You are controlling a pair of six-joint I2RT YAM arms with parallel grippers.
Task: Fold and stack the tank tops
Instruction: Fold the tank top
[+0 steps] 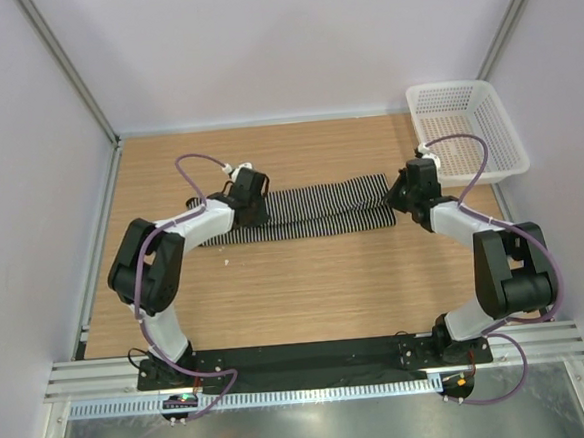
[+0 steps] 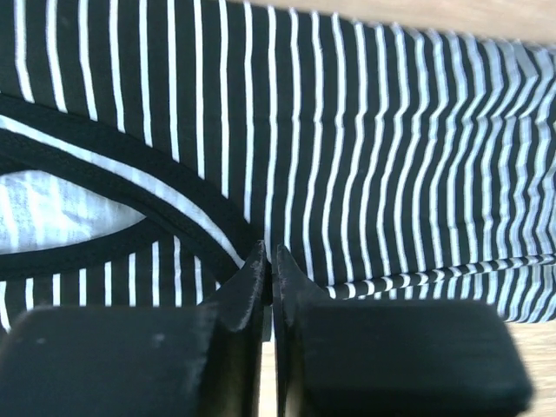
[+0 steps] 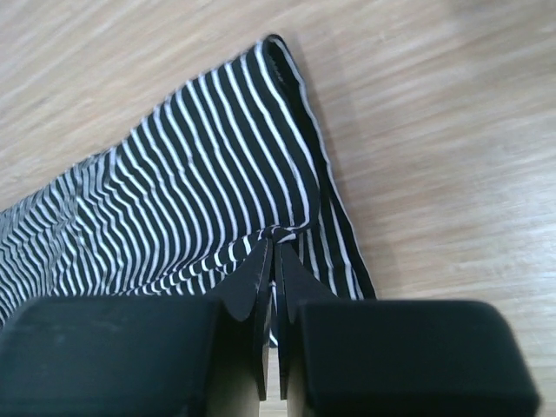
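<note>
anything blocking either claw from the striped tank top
Nothing visible does: the left claw and the right claw each sit shut on the tank top, the right at one end, the left well in from the other.

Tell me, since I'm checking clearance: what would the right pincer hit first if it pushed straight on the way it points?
The striped tank top: the right pincer is shut with fabric bunched at its tips. Right beneath lies the wooden table, though depth is unclear.
</note>
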